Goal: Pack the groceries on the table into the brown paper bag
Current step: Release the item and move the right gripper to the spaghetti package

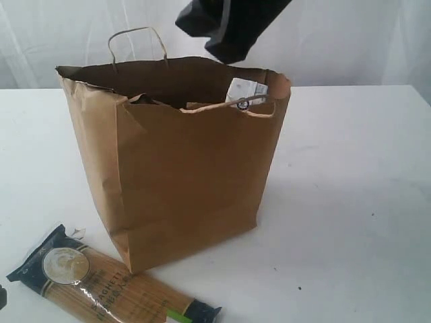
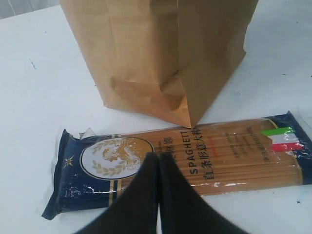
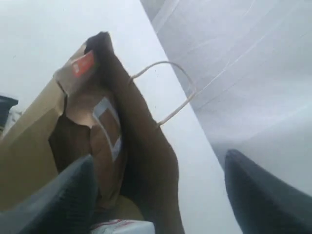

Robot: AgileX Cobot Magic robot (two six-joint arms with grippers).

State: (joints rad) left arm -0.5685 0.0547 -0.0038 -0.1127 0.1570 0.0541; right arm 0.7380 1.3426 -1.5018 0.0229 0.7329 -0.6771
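Observation:
The spaghetti pack [image 1: 111, 282] with dark ends lies flat on the table [image 1: 350, 202], in front of the brown paper bag [image 1: 182, 168] at its left corner. My left gripper [image 2: 158, 157] hovers shut and empty off to the side of the pack. Above the bag's open mouth, near its back rim, my right gripper [image 3: 160, 156] is open and holds nothing. Inside the bag, the small white-blue carton [image 1: 245, 91] shows at the rim. The brown pouch with orange label [image 3: 90, 97] stands in there too. The other groceries are hidden.
The bag's [image 2: 161, 53] bottom corner nearly touches the spaghetti pack. One cord handle [image 1: 138, 42] stands up at the back; the other handle [image 1: 259, 108] droops over the front rim. A white curtain [image 1: 350, 40] hangs behind the table.

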